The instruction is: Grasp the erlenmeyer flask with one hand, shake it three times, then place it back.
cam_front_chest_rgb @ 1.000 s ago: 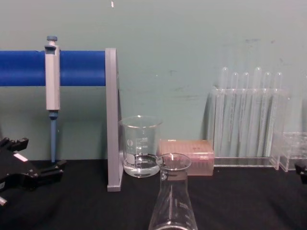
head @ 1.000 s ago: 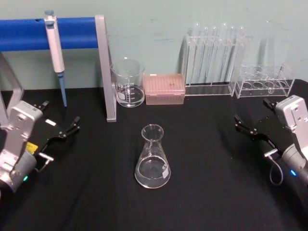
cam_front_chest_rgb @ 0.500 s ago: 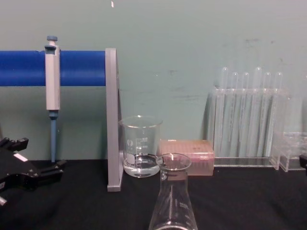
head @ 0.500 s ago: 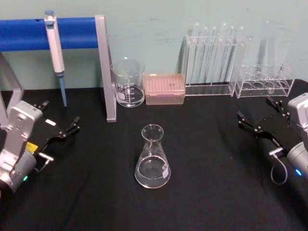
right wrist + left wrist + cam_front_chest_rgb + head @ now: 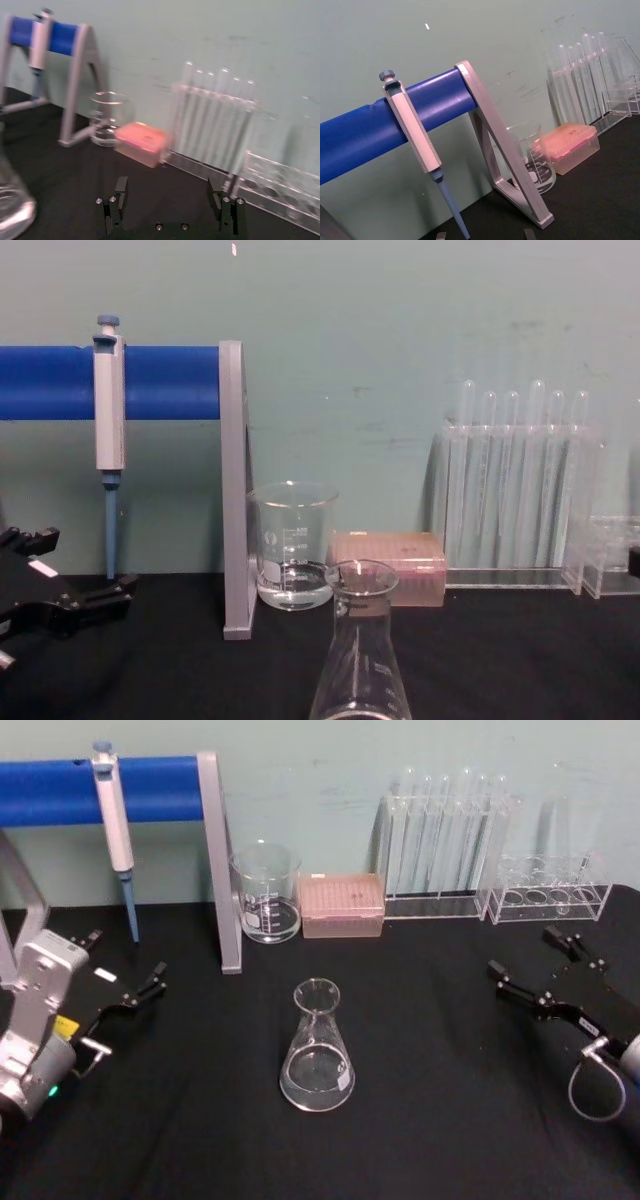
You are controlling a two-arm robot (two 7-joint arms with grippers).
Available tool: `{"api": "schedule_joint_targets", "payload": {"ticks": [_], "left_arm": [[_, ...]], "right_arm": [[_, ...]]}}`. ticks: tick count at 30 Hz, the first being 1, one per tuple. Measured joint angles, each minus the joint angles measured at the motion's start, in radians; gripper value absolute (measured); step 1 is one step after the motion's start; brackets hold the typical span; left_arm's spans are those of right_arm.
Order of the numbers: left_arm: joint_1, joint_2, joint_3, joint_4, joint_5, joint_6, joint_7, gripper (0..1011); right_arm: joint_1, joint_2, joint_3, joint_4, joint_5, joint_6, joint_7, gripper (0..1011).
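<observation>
The erlenmeyer flask [image 5: 317, 1050] stands upright on the black table, near the middle, with nothing touching it. In the chest view the flask [image 5: 360, 665] rises at the bottom centre, and the flask's base [image 5: 12, 205] shows at the edge of the right wrist view. My right gripper [image 5: 522, 951] is open, well to the right of the flask and pointing past it. Its fingers [image 5: 120, 192] stand wide apart with nothing between them. My left gripper [image 5: 124, 958] is open at the left, also away from the flask, and my left gripper [image 5: 85, 562] lies low in the chest view.
Along the back stand a glass beaker [image 5: 266, 892], a pink tip box [image 5: 342, 905], a rack of test tubes [image 5: 440, 840] and a lower clear rack [image 5: 548, 892]. A pipette [image 5: 115, 815] hangs on the blue stand, whose grey post [image 5: 222, 880] reaches the table behind the flask.
My right arm's wrist has swung toward the right edge, so the gripper lies higher and flatter. Its fingers stay open. The flask and the left arm have not moved.
</observation>
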Motion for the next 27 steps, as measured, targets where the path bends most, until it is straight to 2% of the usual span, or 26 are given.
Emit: {"api": "schedule_joint_targets", "payload": {"ticks": [6,13,20,27], "left_arm": [[0.000,0.000,0.000,0.000,0.000,0.000,0.000,1001],[0.000,0.000,0.000,0.000,0.000,0.000,0.000,1001],[0.000,0.000,0.000,0.000,0.000,0.000,0.000,1001],[0.000,0.000,0.000,0.000,0.000,0.000,0.000,1001]], "right_arm": [[-0.018,0.035,0.012,-0.041,0.050,-0.005,0.124,1002],[-0.008,0.051,0.002,-0.059,0.077,-0.003,0.248,1002],[0.020,0.038,-0.023,-0.049,0.078,0.011,0.332,1003],[0.063,0.011,-0.064,-0.018,0.072,0.027,0.408,1003]]}}
